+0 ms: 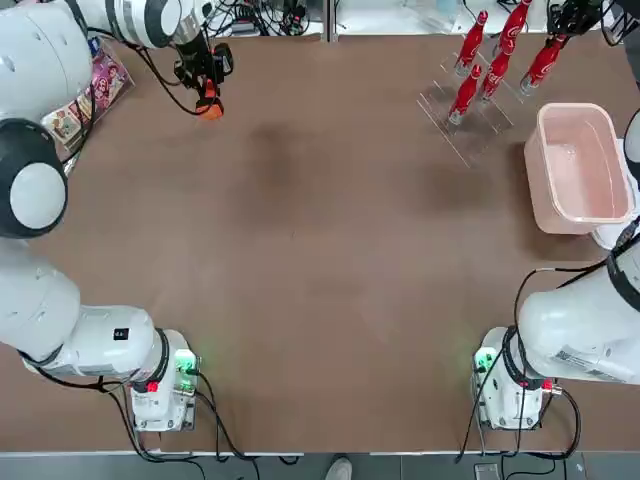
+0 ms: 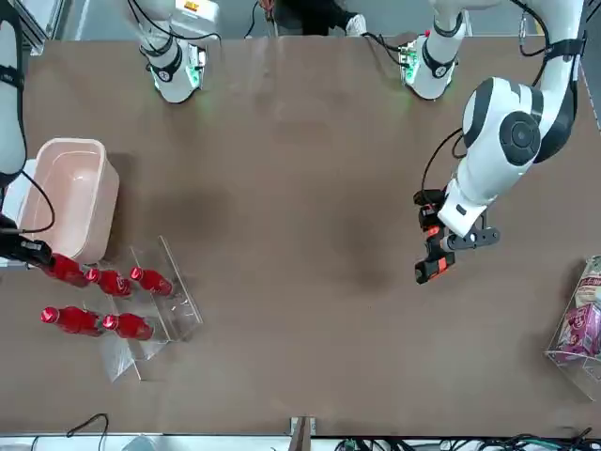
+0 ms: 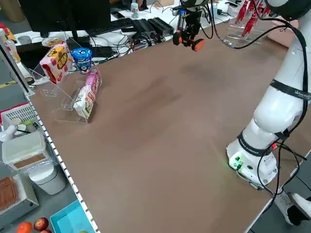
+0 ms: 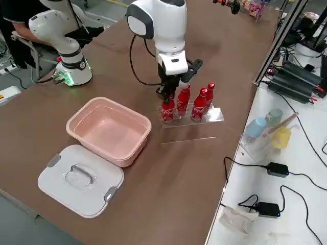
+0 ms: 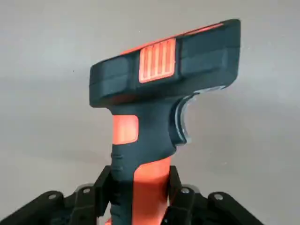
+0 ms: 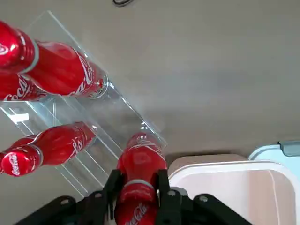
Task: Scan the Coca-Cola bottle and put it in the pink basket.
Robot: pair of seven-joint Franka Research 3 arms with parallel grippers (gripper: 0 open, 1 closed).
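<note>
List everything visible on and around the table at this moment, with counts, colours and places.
Coca-Cola bottle: five, red, in the rack; one gripped.
Clear acrylic rack: two, far right and left edge.
Pink basket: one, empty, beside the rack.
White lid: one, grey clips, next to the basket.
Scanner: one, orange-and-black, raised above the table's far left.
Snack packages: several, left edge.
Left tool: holds the scanner.
Right tool: shut on a bottle.

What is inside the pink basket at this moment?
The pink basket appears empty: its bare floor shows in the right side view and from overhead. No Coca-Cola bottle is in it; the right gripper holds one at the rack.
</note>
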